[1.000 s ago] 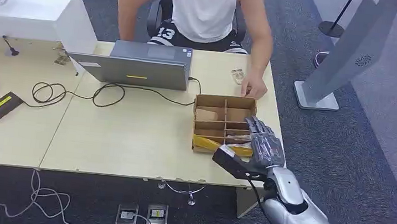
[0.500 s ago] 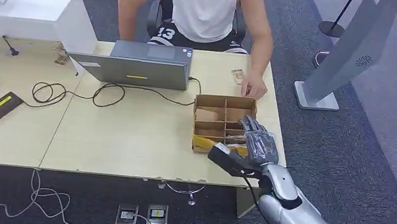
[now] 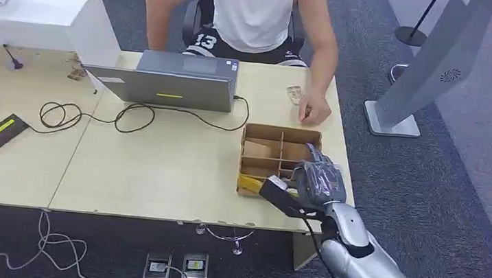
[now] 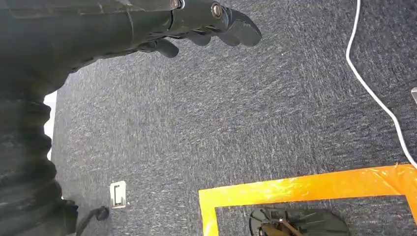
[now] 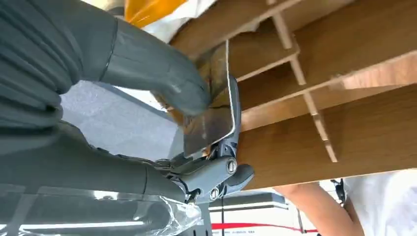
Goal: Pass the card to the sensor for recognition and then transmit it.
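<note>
I see the card point(image 5: 209, 115) pinched in my right hand point(image 3: 318, 181), between the thick thumb and the darker fingers point(image 5: 223, 172), which are closed on its lower edge. The card stands just above the near compartments of the cardboard box point(image 3: 258, 132), and its far edge is close to one of the thin dividers point(image 5: 290, 49); I cannot tell if they touch. These dividers and the box walls are what stand on one side of the fingers.

Just beside the thumb, at the near wall of the box, lies something yellow point(image 3: 253, 179). Beyond the fingertips, past the far wall of the box, a person's hand point(image 3: 315, 110) rests on the table point(image 3: 157, 171), next to a small object point(image 3: 294, 93) that I cannot identify. Further from the fingers are an open laptop point(image 3: 166, 88) and a black cable point(image 3: 132, 114).

My left hand point(image 4: 206, 22) hangs over the grey carpet point(image 4: 246, 108), fingers apart and slightly bent, holding nothing. Orange tape point(image 4: 305, 187) and a white cable point(image 4: 373, 93) lie on the floor under it.
</note>
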Robot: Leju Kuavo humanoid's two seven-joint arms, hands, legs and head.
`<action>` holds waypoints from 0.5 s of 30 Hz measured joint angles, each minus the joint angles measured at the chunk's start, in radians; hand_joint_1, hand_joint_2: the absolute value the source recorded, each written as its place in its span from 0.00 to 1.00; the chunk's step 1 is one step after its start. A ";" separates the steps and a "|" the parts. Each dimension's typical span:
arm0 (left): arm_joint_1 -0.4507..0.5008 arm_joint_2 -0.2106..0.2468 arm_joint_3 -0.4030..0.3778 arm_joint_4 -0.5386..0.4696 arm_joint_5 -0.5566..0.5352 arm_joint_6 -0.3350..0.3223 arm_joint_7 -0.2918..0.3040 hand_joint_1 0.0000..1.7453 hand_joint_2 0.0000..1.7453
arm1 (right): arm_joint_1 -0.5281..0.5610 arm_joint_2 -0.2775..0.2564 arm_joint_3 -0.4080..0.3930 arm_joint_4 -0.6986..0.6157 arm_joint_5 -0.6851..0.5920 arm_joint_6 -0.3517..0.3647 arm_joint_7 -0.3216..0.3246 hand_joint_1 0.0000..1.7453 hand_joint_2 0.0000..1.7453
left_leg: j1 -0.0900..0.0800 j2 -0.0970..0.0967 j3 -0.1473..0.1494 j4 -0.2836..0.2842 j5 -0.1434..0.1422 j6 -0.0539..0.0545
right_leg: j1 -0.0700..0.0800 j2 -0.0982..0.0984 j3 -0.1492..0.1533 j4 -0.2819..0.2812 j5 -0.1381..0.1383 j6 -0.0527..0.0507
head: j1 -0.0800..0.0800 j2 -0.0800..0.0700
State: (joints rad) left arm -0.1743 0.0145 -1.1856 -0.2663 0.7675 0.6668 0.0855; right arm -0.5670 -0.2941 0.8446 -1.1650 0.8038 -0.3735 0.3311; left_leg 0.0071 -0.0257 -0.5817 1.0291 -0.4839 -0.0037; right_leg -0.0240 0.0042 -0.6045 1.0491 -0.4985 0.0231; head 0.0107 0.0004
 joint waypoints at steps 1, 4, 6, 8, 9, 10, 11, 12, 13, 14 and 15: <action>0.000 0.000 0.000 0.000 0.000 0.000 0.000 0.00 1.00 | 0.000 0.000 0.000 0.001 -0.002 0.001 0.000 1.00 1.00 | 0.000 0.000 0.000 0.000 0.000 0.000 | 0.000 0.000 0.000 0.000 0.000 0.000 | 0.000 0.000; 0.000 0.000 0.000 0.000 0.000 0.002 0.000 0.00 1.00 | 0.000 0.002 0.000 0.005 -0.007 0.003 0.002 1.00 1.00 | 0.000 0.000 0.000 0.000 0.000 0.000 | 0.000 0.000 0.000 0.000 0.000 0.000 | 0.000 0.000; 0.000 0.000 0.000 0.000 0.000 0.003 0.000 0.00 1.00 | 0.000 0.003 0.000 0.007 -0.008 0.004 0.002 1.00 1.00 | 0.000 0.000 0.000 0.000 0.000 0.000 | 0.000 0.000 0.000 0.000 0.000 0.000 | 0.000 0.000; 0.000 -0.001 0.000 0.000 0.000 0.003 0.000 0.00 1.00 | 0.000 0.005 0.000 0.010 -0.008 0.004 0.002 1.00 1.00 | 0.000 0.000 0.000 0.000 0.000 0.000 | 0.000 0.000 0.000 0.000 0.000 0.000 | 0.000 0.000; 0.000 -0.001 0.000 0.000 0.000 0.003 0.000 0.00 1.00 | 0.000 0.006 0.000 0.010 -0.008 0.003 0.002 1.00 1.00 | 0.000 0.000 0.000 0.000 0.000 0.000 | 0.000 0.000 0.000 0.000 0.000 0.000 | 0.000 0.000; 0.000 -0.002 0.000 0.000 -0.002 0.003 0.000 0.00 1.00 | 0.000 0.006 0.000 0.010 -0.008 0.003 0.002 1.00 1.00 | 0.000 0.000 0.000 0.000 0.000 0.000 | 0.000 0.000 0.000 0.000 0.000 0.000 | 0.000 0.000; 0.000 -0.003 0.000 0.000 -0.004 0.003 0.000 0.00 1.00 | 0.000 0.006 0.000 0.010 -0.007 0.003 0.002 1.00 1.00 | 0.000 0.000 0.000 0.000 0.000 0.000 | 0.000 0.000 0.000 0.000 0.000 0.000 | 0.000 0.000; 0.000 -0.003 0.000 0.000 -0.005 0.003 0.000 0.00 1.00 | 0.000 0.006 0.000 0.010 -0.006 0.002 0.002 1.00 1.00 | 0.000 0.000 0.000 0.000 0.000 0.000 | 0.000 0.000 0.000 0.000 0.000 0.000 | 0.000 0.000; 0.000 -0.004 0.000 0.000 -0.006 0.003 0.000 0.00 1.00 | 0.000 0.007 0.000 0.010 -0.004 -0.002 0.002 1.00 1.00 | 0.000 0.000 0.000 0.000 0.000 0.000 | 0.000 0.000 0.000 0.000 0.000 0.000 | 0.000 0.000; 0.000 -0.004 0.000 0.000 -0.009 0.002 0.000 0.00 1.00 | 0.000 0.007 0.000 0.010 0.001 -0.007 0.002 1.00 1.00 | 0.000 0.000 0.000 0.000 0.000 0.000 | 0.000 0.000 0.000 0.000 0.000 0.000 | 0.000 0.000; 0.000 -0.005 0.000 0.000 -0.012 0.002 0.001 0.00 1.00 | 0.000 0.007 0.000 0.010 0.004 -0.013 0.002 1.00 1.00 | 0.000 0.000 0.000 0.000 0.000 0.000 | 0.000 0.000 0.000 0.000 0.000 0.000 | 0.000 0.000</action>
State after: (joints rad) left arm -0.1739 0.0099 -1.1856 -0.2663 0.7553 0.6683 0.0862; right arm -0.5670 -0.2876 0.8446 -1.1551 0.8080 -0.3868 0.3334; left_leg 0.0071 -0.0257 -0.5817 1.0292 -0.4839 -0.0037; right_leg -0.0240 0.0042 -0.6044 1.0491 -0.4985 0.0231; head 0.0107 0.0004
